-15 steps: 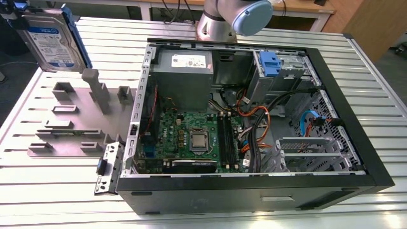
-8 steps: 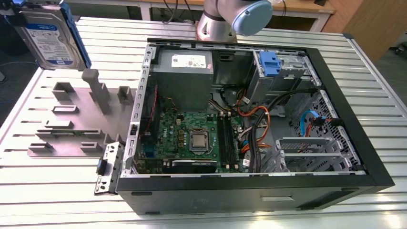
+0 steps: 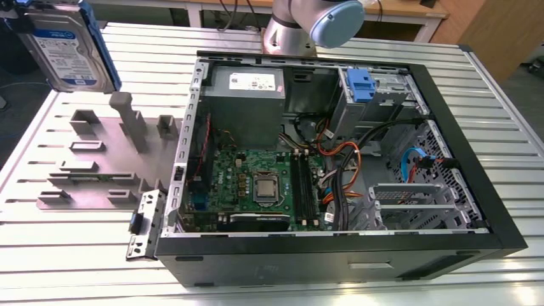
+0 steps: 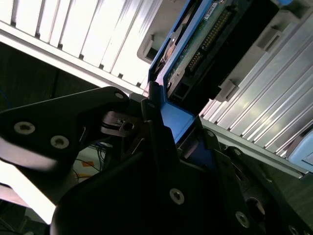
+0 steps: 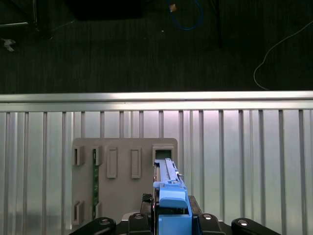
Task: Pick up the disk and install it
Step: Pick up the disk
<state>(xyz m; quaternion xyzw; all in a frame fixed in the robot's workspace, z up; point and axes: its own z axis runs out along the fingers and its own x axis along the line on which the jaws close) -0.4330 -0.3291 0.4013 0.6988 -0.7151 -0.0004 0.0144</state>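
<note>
Exterior view: disk (image 3: 64,48) is up at the far end of the exterior view's left. It stands upright, label toward the camera, blue carrier (image 3: 100,51) along its right edge, top cropped by the frame. It hangs over the far end of the grey fixture plate (image 3: 93,162) on the slatted table (image 3: 76,255) and looks clear of it. On the exterior view's right the open PC case (image 3: 297,261) lies on its side. Inside it: power supply (image 3: 246,89) at the far left, motherboard (image 3: 255,182) nearer, blue latch (image 3: 360,86) in the far drive bay, cables (image 3: 340,153) bundled right of the board. Arm (image 3: 310,25) rises just beyond the case's far wall. Second wrist view: gripper (image 4: 173,122) is clamped on the disk's carrier, with black fingers (image 4: 155,132) pressed against both sides of the blue plastic and no gap visible. The disk's green board and connector side faces this camera, table slats behind it. First wrist view: looks down along the disk, seen edge-on, with the carrier end closest to the camera between the gripper's black parts. Fixture plate sits below with its rows of slots, and the disk's far end lines up with a square socket (image 5: 163,154) in the plate. Contact there: can't tell. Table slats run under the plate. Dark floor (image 5: 122,49) lies past the table's edge, with a blue cable (image 5: 188,17) loose on it.
</note>
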